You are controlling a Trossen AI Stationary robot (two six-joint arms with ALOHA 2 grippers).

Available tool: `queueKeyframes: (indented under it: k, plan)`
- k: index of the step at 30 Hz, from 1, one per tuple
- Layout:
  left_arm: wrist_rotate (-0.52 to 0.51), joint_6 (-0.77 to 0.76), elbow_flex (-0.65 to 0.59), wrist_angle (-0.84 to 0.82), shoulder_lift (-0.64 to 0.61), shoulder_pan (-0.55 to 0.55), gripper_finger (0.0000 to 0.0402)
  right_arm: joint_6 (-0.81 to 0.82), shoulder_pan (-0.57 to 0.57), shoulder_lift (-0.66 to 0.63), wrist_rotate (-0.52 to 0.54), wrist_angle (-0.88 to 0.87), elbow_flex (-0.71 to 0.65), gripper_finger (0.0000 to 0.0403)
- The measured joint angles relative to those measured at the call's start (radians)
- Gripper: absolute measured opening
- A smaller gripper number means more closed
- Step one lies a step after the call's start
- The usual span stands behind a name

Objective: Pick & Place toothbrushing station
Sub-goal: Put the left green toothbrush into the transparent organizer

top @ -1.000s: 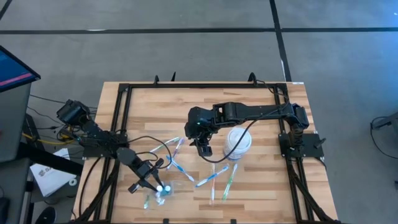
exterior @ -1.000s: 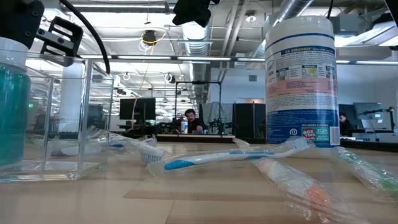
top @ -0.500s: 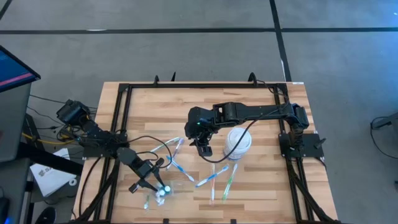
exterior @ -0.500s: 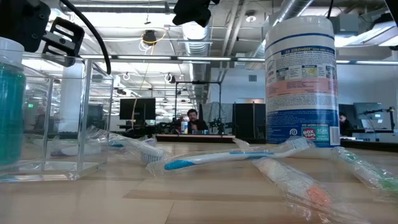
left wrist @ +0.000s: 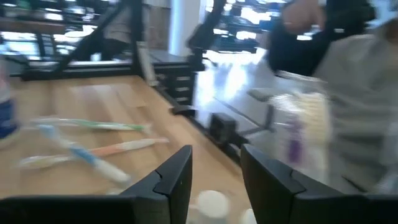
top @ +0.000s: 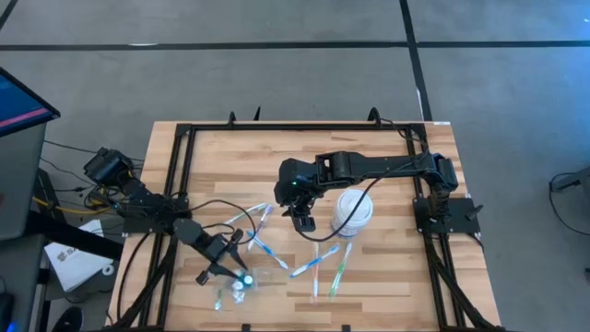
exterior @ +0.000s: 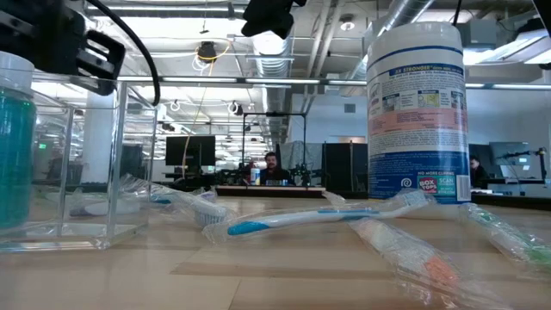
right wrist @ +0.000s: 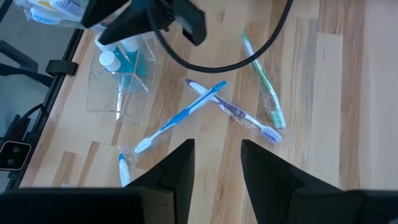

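Observation:
Several slim toothbrushes in clear wrappers [top: 313, 263] lie flat on the wooden table, between its middle and its near edge; they also show in the right wrist view [right wrist: 186, 115] and the low view [exterior: 318, 220]. Small blue white-capped bottles [top: 238, 284] stand in a clear box [right wrist: 121, 81] near the table's near left. My left gripper [top: 230, 273] hovers open just above them, and a white cap [left wrist: 212, 202] shows below the gap between its fingers. My right gripper [top: 302, 221] hangs open and empty above the table's middle. I cannot pick out a loose plastic bag.
A tall white wipes canister [top: 352, 212] stands right of my right gripper and looms in the low view [exterior: 417, 112]. A black cable [top: 332, 235] loops over the table beside it. A black frame [top: 184, 166] runs along the table's edges.
My left gripper has barely moved, over the clear box with the bottles. My right arm has kept still.

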Motion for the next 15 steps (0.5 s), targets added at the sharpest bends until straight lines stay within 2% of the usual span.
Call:
queueKeyframes:
  k: [8,15]
  plan:
    - [-0.155,-0.058,0.000,0.000,-0.001,0.000,0.0118,0.002,0.000,0.000,0.000,-0.002,0.000,0.0122]
    - [-0.276,-0.066,-0.007,-0.002,-0.052,0.000,0.0104,0.009,0.001,0.000,0.000,-0.026,0.000,0.0122]
